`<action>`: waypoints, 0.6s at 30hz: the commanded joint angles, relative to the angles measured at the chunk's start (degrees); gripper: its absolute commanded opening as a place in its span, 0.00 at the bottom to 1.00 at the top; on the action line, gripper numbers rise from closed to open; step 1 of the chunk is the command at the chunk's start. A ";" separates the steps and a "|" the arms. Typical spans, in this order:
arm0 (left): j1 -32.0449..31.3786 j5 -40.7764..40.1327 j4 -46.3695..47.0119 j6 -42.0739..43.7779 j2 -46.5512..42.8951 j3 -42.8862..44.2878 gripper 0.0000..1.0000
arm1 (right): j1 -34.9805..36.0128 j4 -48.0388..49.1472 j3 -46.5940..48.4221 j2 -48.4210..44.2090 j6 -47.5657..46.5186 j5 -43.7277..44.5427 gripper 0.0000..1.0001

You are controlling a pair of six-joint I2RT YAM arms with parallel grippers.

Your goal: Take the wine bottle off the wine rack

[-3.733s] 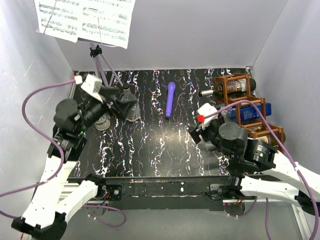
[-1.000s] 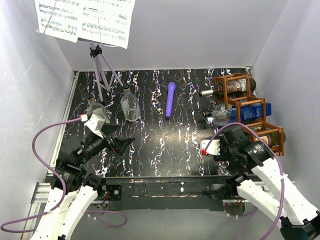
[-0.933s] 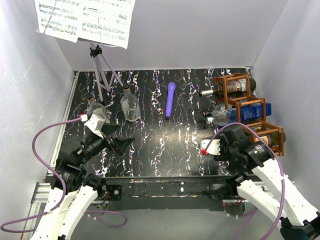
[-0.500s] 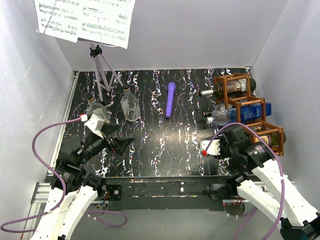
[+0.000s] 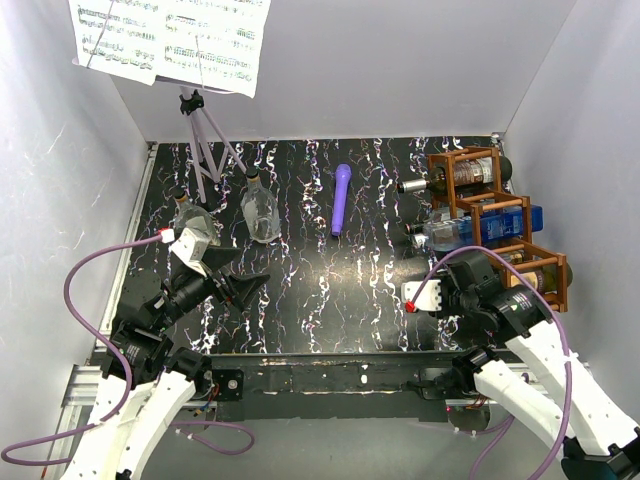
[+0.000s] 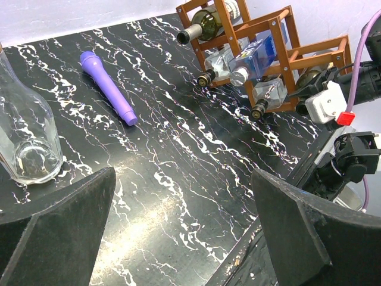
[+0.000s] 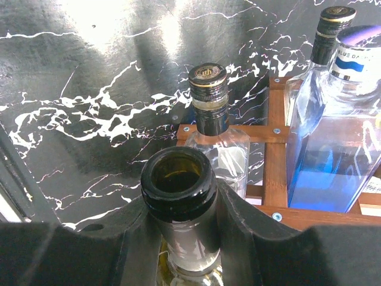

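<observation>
At wine rack [image 7: 275, 179], right gripper [image 7: 181, 229] clamps wine bottle [image 7: 178, 193] neck; left gripper [image 6: 183, 179] wide; blue bottle [image 7: 333, 152] label "BLUE DA".

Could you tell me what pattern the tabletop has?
The tabletop is black with white marble veining; left wrist view.

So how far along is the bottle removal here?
Done: the grasp. The right pincer is shut on the wine bottle at its neck. In hand: the pull, not yet begun; the bottle seems to lie in the rack. Left: draw it clear. The left pincer is open, idle.
</observation>
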 commanded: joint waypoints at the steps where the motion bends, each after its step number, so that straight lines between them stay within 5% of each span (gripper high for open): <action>1: 0.12 -0.25 0.94 0.49 -0.01 0.71 0.98 | 0.72 -5.02 3.07 -0.87 -12.02 -2.33 0.01; 18: 0.12 -0.51 0.94 0.49 -0.45 0.53 0.98 | 8.37 -9.68 7.47 5.99 -4.28 2.76 0.01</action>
